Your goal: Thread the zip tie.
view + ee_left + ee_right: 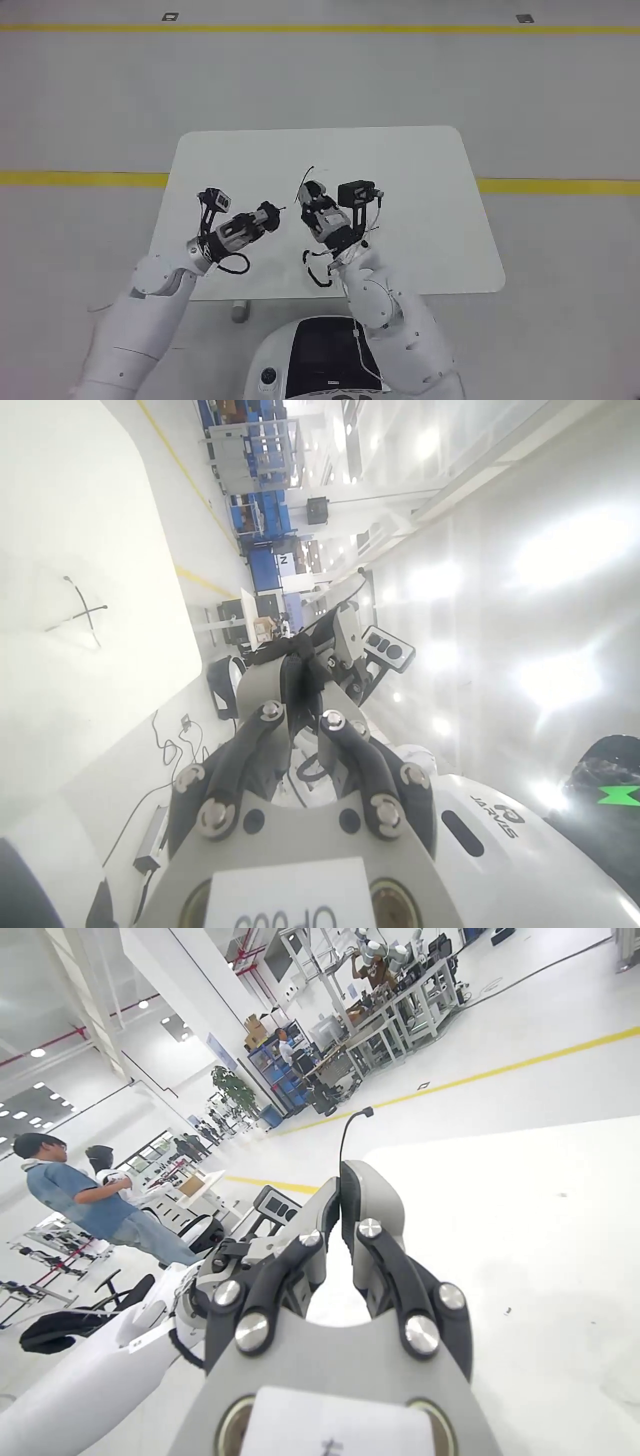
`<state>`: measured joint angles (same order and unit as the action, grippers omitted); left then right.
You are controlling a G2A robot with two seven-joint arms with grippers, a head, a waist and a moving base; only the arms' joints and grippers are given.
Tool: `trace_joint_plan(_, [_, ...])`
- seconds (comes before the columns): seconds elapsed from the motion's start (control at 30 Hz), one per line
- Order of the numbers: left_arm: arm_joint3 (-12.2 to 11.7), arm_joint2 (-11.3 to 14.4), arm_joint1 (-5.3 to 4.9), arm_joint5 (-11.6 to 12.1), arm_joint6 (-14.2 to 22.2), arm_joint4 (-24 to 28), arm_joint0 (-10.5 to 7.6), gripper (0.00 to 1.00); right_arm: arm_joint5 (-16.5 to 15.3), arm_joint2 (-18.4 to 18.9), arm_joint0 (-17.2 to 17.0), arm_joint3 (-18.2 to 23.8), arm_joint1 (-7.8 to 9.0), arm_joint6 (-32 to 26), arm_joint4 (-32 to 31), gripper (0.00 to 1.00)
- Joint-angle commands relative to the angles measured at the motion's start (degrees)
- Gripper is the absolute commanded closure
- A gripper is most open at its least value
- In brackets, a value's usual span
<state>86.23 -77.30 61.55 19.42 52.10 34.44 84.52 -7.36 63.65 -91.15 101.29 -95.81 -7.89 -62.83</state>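
Observation:
A thin black zip tie (344,1140) stands up out of my right gripper (341,1183), which is shut on its strap, the small square head topmost. From above, the zip tie (307,177) rises from the right gripper (308,192) over the middle of the white table (420,180). My left gripper (275,212) hovers just to its left, pointing at it with a small gap between them. The left gripper (297,665) has its dark pads pressed together. A short thin dark stub shows at its tip from above; I cannot tell what it is.
Two thin dark lines (82,610) cross on the tabletop; shadow or object, I cannot tell. Small dark specks (562,1194) lie on the table. Its rounded edge (197,670) runs near the left gripper. People and benches stand far off.

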Motion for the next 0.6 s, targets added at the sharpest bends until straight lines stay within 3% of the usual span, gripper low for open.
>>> trace_joint_plan(0.0, [0.3, 0.3, 0.03, -0.4, -1.3, -0.8, 0.11, 1.00, -1.0, -0.4, 0.1, -0.3, 0.25, 1.8, -2.0, 1.00])
trace_joint_plan(0.27, [0.5, 0.3, -0.08, -1.9, -1.7, 0.7, 0.23, 1.00, -7.1, -0.7, 0.7, -2.1, 1.44, 5.8, -6.1, 1.00])
trace_joint_plan(0.57, [0.6, 0.4, -0.12, -1.8, -1.9, 0.7, 0.25, 1.00, -7.1, -0.9, 0.9, -2.7, 1.68, 6.8, -7.0, 1.00])
